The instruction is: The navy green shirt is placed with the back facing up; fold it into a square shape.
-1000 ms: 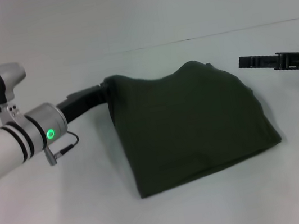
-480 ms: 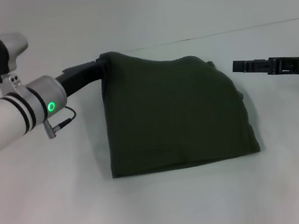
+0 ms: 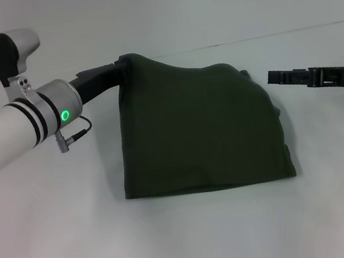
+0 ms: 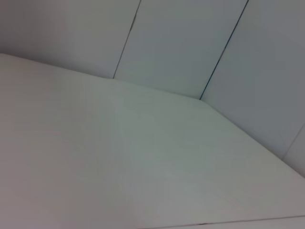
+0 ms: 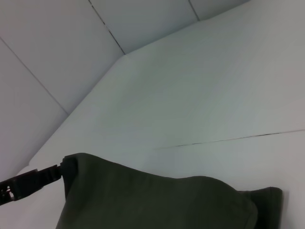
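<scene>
Shirt: the navy green shirt (image 3: 201,127) hangs as a folded dark panel, its top far corner lifted by the left gripper, its lower edge lying flat along the table (image 3: 177,246).
Shirt shape: 1 corner peaks at the gripper; from there the top edge slopes down and away toward the right gripper's side, with a small bump at the other top corner.
Shirt face: plain dark cloth, no lettering visible.
Left gripper: the left gripper (image 3: 118,72) is pinched closed on the shirt's raised corner, its tips buried in the cloth; the white forearm with a green light reaches in from the robot's left.
Right gripper: the right gripper (image 3: 276,76) hovers just beside the shirt's far right corner, apart from the cloth; whether its fingers are parted cannot be told.
Right wrist view: the shirt's top edge and the left gripper (image 5: 52,174) at its corner.
Left wrist view: only bare table and wall panels.
</scene>
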